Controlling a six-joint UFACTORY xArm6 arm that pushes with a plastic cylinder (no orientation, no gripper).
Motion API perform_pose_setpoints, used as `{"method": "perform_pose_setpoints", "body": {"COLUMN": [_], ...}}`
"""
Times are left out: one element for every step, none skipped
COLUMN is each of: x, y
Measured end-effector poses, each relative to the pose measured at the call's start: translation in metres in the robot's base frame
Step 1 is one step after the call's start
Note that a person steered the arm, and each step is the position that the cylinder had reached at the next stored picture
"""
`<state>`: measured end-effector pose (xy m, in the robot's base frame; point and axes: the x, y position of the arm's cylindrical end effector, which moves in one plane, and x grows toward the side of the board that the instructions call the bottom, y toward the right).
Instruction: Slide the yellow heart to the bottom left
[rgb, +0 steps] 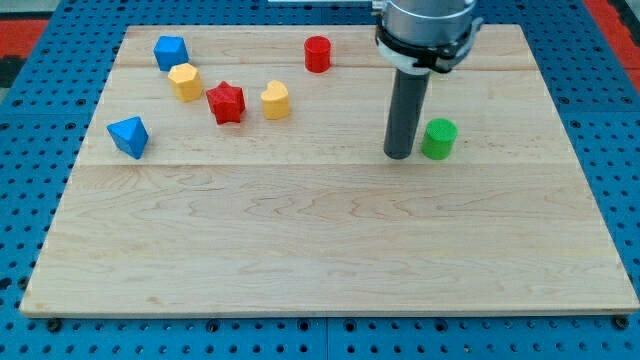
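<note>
Yellow heart-shaped block (275, 99) sits on the wooden bench (330, 250), just right of the red star block (226, 102). No claw fitted. My tip (399, 155) stands well right; approach pending, round its upper right.

Grey metal arm housing (425, 20), black collar with white clip beneath, straight dark rod, my tip (399, 156)
</note>
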<state>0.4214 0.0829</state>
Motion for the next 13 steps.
{"method": "perform_pose_setpoints", "body": {"x": [-0.012,-0.013,-0.013,-0.057,-0.09,-0.143,-0.131,-0.101,-0.084,-0.056,-0.042,-0.067,-0.046], "y": [0.0,0.0,0.0,-0.032,-0.083,-0.119,-0.152,-0.128,-0.124,-0.12,-0.122,-0.144,-0.159]}}
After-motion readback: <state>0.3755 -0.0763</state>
